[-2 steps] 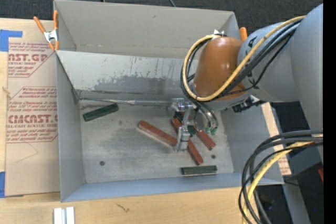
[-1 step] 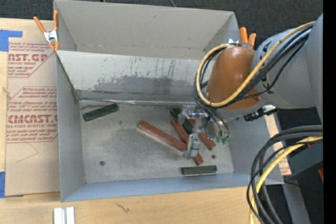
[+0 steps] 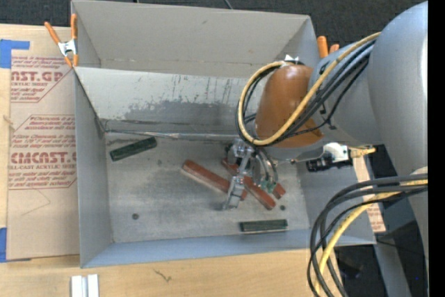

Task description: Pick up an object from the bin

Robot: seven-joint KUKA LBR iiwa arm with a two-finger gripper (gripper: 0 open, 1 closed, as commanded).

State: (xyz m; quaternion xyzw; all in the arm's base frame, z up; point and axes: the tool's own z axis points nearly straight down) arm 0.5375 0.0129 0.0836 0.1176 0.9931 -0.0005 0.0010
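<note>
My gripper (image 3: 236,193) reaches down at the right middle of the bin floor, its metal fingers over a cluster of reddish-brown bars. One long reddish bar (image 3: 204,175) lies diagonally just left of the fingers, touching or very close to them. Another reddish bar (image 3: 265,194) with a green end lies just right of the fingers, partly hidden by the gripper body. I cannot tell whether anything sits between the fingers. A dark green flat bar (image 3: 263,225) lies below the gripper near the front wall.
A second dark green bar (image 3: 133,148) lies at the far left of the floor by the back wall. The orange-covered wrist and yellow cables hang above the bin's right side. The left half of the floor is grey metal.
</note>
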